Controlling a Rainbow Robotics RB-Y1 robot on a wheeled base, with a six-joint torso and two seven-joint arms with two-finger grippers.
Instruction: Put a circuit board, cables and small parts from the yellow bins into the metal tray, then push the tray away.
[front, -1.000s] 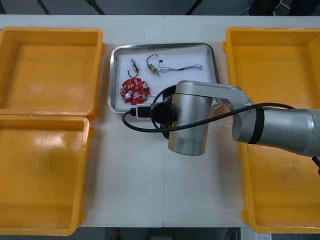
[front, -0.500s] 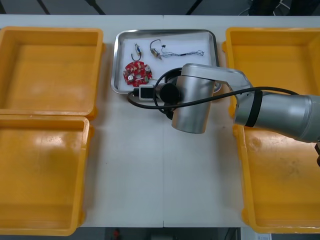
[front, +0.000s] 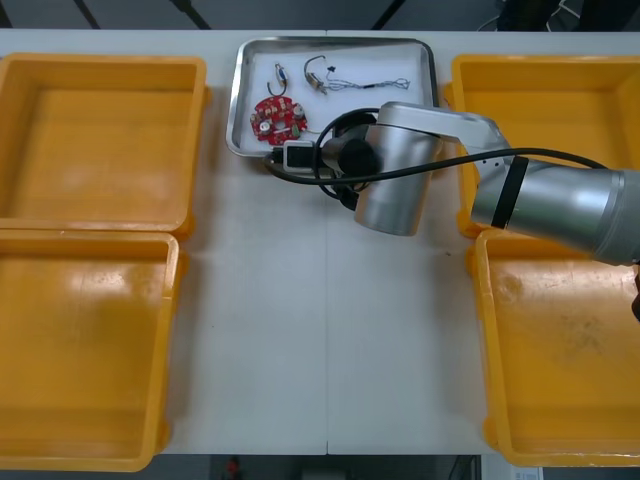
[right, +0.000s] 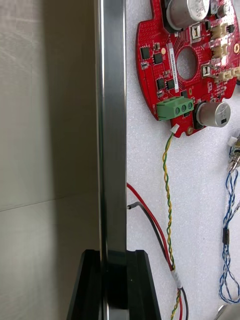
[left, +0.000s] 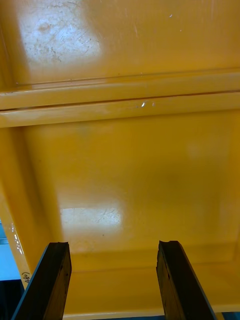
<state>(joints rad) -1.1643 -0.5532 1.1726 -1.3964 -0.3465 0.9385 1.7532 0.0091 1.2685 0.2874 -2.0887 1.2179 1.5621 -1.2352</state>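
The tray (front: 236, 100) sits on the table (front: 320, 350) at 12 o'clock, by the far edge. Two bins (front: 100, 140) lie at 9 o'clock, one behind the other, and two more at 3 o'clock. Inside the tray, the circuit board (front: 277, 117) lies at 7 o'clock. A small metal part (front: 280, 74) is at 12 o'clock from it, and a cable (front: 370, 82) at 2 o'clock. The right gripper (right: 114, 255) is at the tray's 6 o'clock rim, with the rim between its fingers. The left gripper (left: 114, 250) hangs over a bin's floor, fingers apart.
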